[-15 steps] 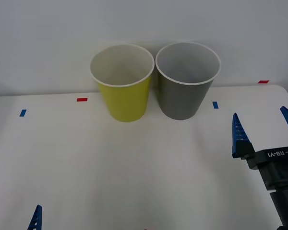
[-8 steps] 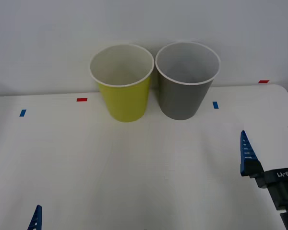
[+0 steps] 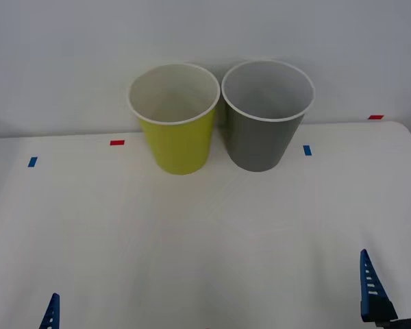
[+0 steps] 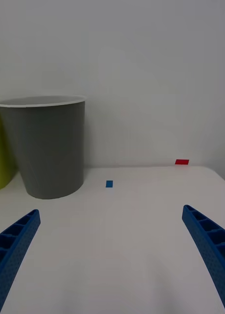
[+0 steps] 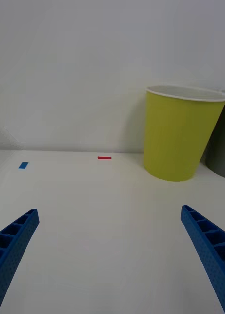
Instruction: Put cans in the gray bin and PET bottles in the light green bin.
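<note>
- The light green bin (image 3: 176, 120) stands upright at the far side of the white table (image 3: 192, 233), close to the wall.
- The gray bin (image 3: 266, 115) stands upright just beside it, on the robot's right; their white rims are nearly touching.
- Both bins show pale insides in the front view, and their bottoms cannot be made out from there.
- The right gripper (image 4: 112, 260) hovers well above the near right part of the table, well apart from the bins, with its 2 blue ribbed fingers (image 4: 14, 245) spread wide and nothing between them.
- In the front view, 1 blue fingertip of the right gripper (image 3: 371, 291) shows at the lower right corner.
- From the right wrist view, the gray bin (image 4: 46, 144) is ahead, with a sliver of the light green bin (image 4: 2, 152) at its side.
- The left gripper (image 5: 110, 257) hangs well above the near left part of the table, fingers wide apart and empty.
- In the front view its blue fingertip (image 3: 51, 312) shows at the lower left edge.
- From the left wrist view, the light green bin (image 5: 180, 132) stands ahead, with the gray bin (image 5: 221, 152) partly showing beyond it.
- Small tape marks lie flat on the table: a red mark (image 3: 116, 142) and a blue mark (image 3: 32, 162) on the left, a blue mark (image 3: 307, 149) near the gray bin, and a red mark (image 3: 375, 117) at the far right.
</note>
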`<state>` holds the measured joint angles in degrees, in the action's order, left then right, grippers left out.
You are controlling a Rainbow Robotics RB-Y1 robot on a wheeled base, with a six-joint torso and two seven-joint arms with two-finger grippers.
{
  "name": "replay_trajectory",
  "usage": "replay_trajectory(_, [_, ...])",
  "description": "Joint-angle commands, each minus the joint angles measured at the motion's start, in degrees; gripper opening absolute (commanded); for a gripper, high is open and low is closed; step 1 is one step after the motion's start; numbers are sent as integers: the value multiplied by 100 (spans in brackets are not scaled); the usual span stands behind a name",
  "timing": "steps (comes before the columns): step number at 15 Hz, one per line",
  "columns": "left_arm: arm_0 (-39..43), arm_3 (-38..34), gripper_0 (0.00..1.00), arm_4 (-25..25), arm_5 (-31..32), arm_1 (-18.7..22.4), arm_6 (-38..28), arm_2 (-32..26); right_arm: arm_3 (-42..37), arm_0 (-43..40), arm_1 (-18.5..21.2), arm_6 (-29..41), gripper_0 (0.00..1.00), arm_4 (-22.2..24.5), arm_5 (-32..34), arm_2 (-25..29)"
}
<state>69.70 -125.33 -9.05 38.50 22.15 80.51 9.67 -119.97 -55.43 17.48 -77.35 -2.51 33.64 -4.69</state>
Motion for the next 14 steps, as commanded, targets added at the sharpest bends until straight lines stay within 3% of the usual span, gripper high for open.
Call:
replay_trajectory(1, [0,0,100,0,0,0,0,0,0,-241,9,19,100,-48,169,-269])
replay_trajectory(6, [0,0,100,0,0,0,0,0,0,-407,27,-34,100,-22,178,-594])
replay_trajectory(14, [0,0,100,0,0,0,0,0,0,-416,36,-43,100,-13,178,-612])
